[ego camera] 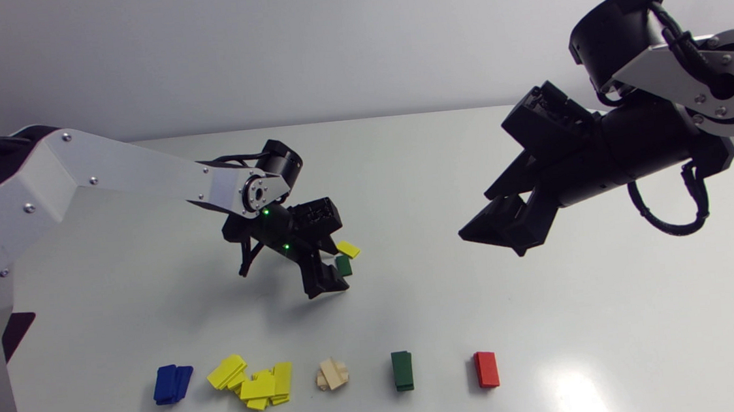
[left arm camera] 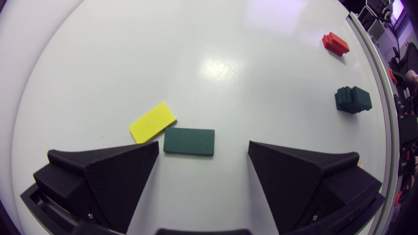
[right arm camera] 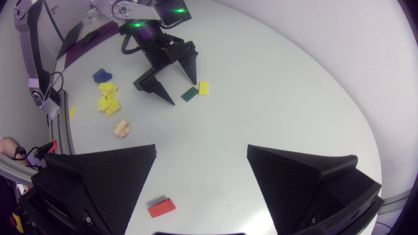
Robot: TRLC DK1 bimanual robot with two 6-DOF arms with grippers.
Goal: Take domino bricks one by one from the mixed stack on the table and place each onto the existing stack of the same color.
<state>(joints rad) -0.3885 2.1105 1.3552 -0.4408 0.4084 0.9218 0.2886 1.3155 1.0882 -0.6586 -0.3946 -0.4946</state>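
The left arm [ego camera: 141, 171] reaches in over the pale grey bench [ego camera: 435, 161], its jaws spread wide and hanging low, gripping nothing. A flat dark-green domino brick [left arm camera: 189, 141] lies on the bench just ahead of the gap between them, close by the tip of one finger. A flat yellow domino brick [left arm camera: 152, 122] lies at an angle beside it, one corner meeting the green one's edge. These two are all that shows of the mixed lot, both flat and neither stacked on the other.

Well apart from them, a row of sorted bricks runs along the near side of the bench. Counted from the left arm's side:
- a small blue stack [ego camera: 173, 384], slightly fanned
- a sprawled heap of yellow bricks [ego camera: 253, 382]
- a crossed pile of pale wooden bricks [ego camera: 332, 374]
- a tidy dark-green stack [ego camera: 402, 370]
- a red stack [ego camera: 486, 369]

The right arm [ego camera: 662, 130] is held high above the bench on the far side, its jaws likewise released and empty. From its wrist camera the red stack shows on the bench below, between the fingers.
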